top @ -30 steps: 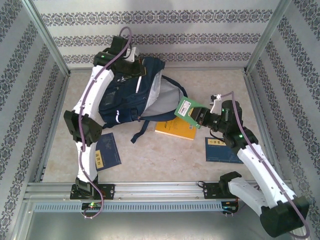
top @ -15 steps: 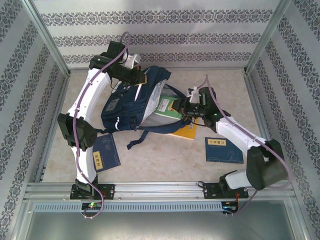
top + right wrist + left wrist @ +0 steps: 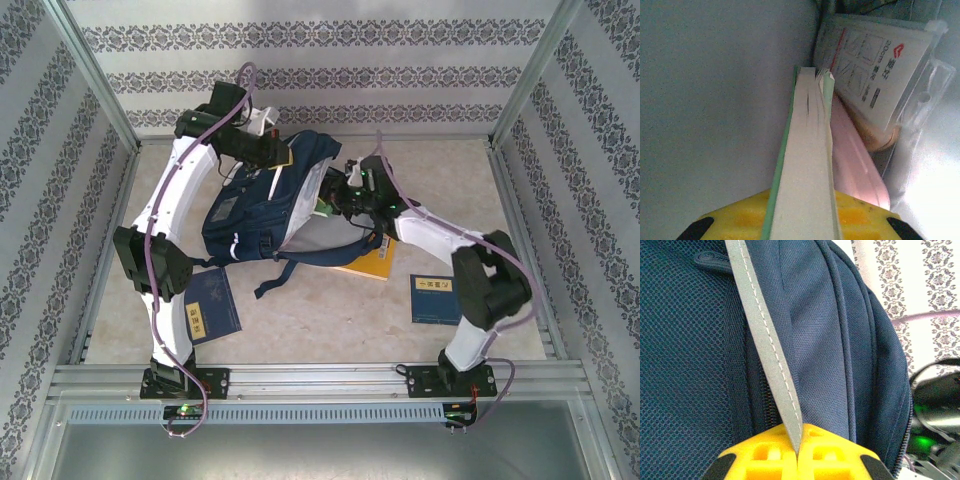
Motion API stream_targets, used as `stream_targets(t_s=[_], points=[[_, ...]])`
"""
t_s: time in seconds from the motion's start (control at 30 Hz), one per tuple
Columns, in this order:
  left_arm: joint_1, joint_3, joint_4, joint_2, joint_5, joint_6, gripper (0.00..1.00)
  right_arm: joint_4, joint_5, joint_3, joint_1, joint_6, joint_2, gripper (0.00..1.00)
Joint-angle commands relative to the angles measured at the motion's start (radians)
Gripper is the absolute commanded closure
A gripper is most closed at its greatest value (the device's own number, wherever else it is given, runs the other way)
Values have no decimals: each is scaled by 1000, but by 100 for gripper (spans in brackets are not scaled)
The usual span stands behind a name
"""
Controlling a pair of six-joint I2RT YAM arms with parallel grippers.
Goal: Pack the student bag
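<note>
The navy student bag [image 3: 250, 205] lies on its side at the back of the table, its mouth facing right. My left gripper [image 3: 272, 150] is at the bag's top edge, shut on a grey strap [image 3: 767, 335] of the bag [image 3: 840, 350] and holding the mouth up. My right gripper [image 3: 338, 195] reaches into the opening, shut on a green-covered book [image 3: 807, 140] held edge-on. The book's tip [image 3: 325, 208] shows at the mouth. Inside, the book runs along the grey lining [image 3: 715, 100], beside a white packet [image 3: 875, 60] and a pink item [image 3: 855, 160].
A yellow book [image 3: 372, 262] lies partly under the bag's right side. One blue book [image 3: 212, 305] lies front left by the left arm, another [image 3: 445, 298] front right beside the right arm. Patterned walls and metal posts close in the table.
My right arm has swung left and forward, carrying the green book from beside the bag into its opening. The left gripper has stayed on the strap.
</note>
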Motion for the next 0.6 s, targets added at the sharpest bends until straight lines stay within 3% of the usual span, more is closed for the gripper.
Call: stream_targets(t_s=[0.0, 0.13, 0.17, 0.23, 0.3, 0.43, 0.57], points=[[17, 35, 124, -92, 101, -22, 100, 67, 73, 123, 36, 63, 106, 100], [24, 37, 139, -78, 124, -33, 100, 45, 125, 299, 77, 68, 251, 97], [27, 37, 141, -75, 129, -35, 100, 19, 128, 356, 87, 65, 295, 89], [37, 37, 147, -66, 133, -44, 100, -56, 125, 477, 98, 54, 374, 53], [48, 37, 156, -57, 134, -55, 100, -85, 116, 526, 102, 28, 402, 33], [78, 37, 176, -37, 148, -80, 100, -154, 138, 494, 98, -106, 327, 11], [89, 59, 179, -5, 148, -95, 100, -181, 138, 427, 85, -210, 228, 4]])
